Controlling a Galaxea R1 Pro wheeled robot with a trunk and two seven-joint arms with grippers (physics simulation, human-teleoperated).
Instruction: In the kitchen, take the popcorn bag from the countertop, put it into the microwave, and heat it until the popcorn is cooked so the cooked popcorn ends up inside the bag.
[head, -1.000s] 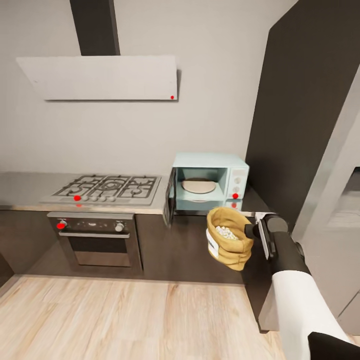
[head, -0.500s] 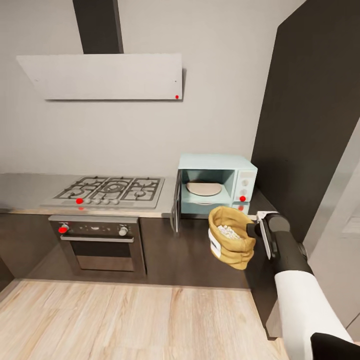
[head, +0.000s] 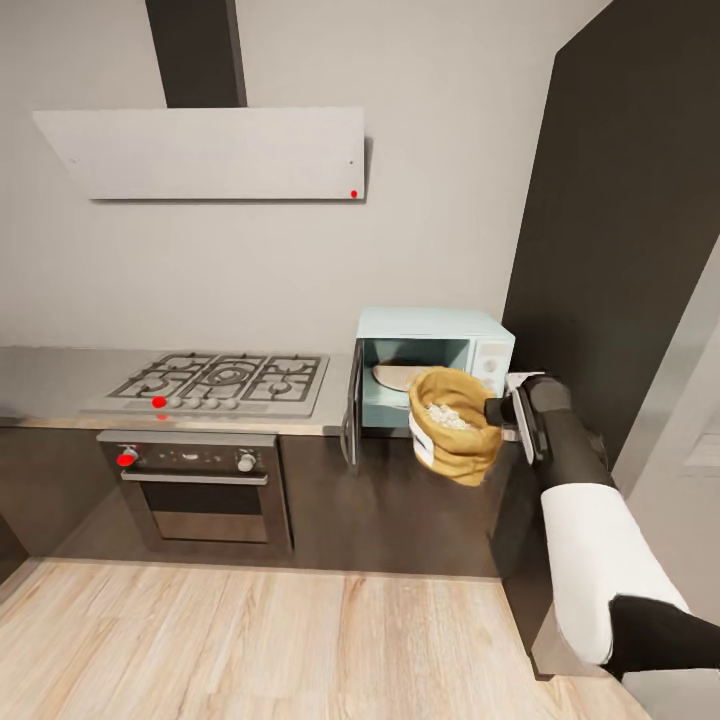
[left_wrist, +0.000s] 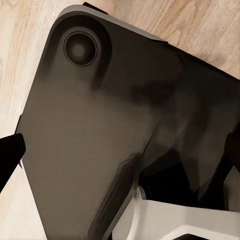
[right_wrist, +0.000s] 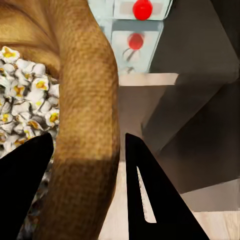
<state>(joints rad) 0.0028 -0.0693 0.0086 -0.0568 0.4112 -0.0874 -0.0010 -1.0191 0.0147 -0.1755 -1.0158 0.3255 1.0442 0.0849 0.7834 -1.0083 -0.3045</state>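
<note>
Kitchen: grey countertop (head: 60, 375) along the far wall, hob (head: 222, 380) at left, microwave (head: 436, 368) at right with its door swung open.
Bag: popcorn bag (head: 455, 427) hangs upright just in front of the microwave's opening, popcorn (head: 448, 416) showing inside.
Right tool (head: 497, 408): clamped on the bag's right rim, one finger inside, one outside.
Left tool: pictures do not show whether it is apart or together.
Key relation: opening lies directly beyond the bag, slightly left; right arm carries it.
Change: bag now sits higher and closer to the opening than a second ago.
</note>
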